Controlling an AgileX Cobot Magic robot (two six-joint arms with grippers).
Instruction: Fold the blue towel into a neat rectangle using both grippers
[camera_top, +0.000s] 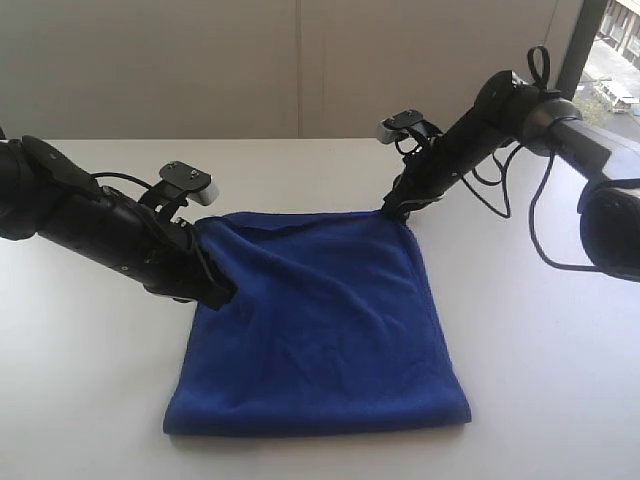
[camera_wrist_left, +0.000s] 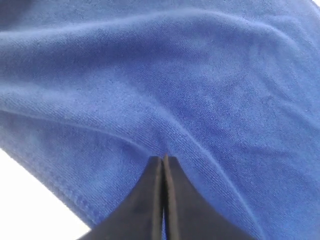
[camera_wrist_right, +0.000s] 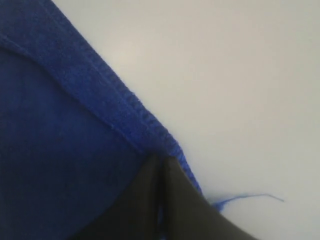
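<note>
**Item 1, desk** (camera_top: 80, 400). A white, matt surface fills the lower part of the exterior view, with a pale wall (camera_top: 300, 60) behind it.

**Item 2, blue towel** (camera_top: 320, 330). We record a deep blue, fuzzy cloth lying near the middle of the desk. It is roughly square in outline, narrower at the far edge and wider at the near one. The near edge rests on the desk and looks thick and rounded. The far edge looks raised off the surface, and soft creases run from it across the cloth.

**Item 3, arms.** The left arm (camera_top: 90, 225) comes in low from the left side. The right arm (camera_top: 480, 130) slants down from the upper right, with looping black cables (camera_top: 540, 230) hanging beside it.

**Item 4, left claw** (camera_top: 215, 290). It sits at the towel's left edge, near the far corner. In the left wrist view we see its two black fingers (camera_wrist_left: 150, 200) pressed together, with a ridge of cloth pinched at their tips. We list it as clamped on the towel.

**Item 5, right claw** (camera_top: 392, 210). It sits at the towel's far right corner. In the right wrist view its fingers (camera_wrist_right: 145, 200) meet on that corner, just inside the stitched hem (camera_wrist_right: 125, 102). A sliver of blue shows between them. We list it as clamped on the towel too.

**Item 6, loose thread** (camera_wrist_right: 245, 198). A thin blue strand trails from the gripped corner over the white desk.
</note>
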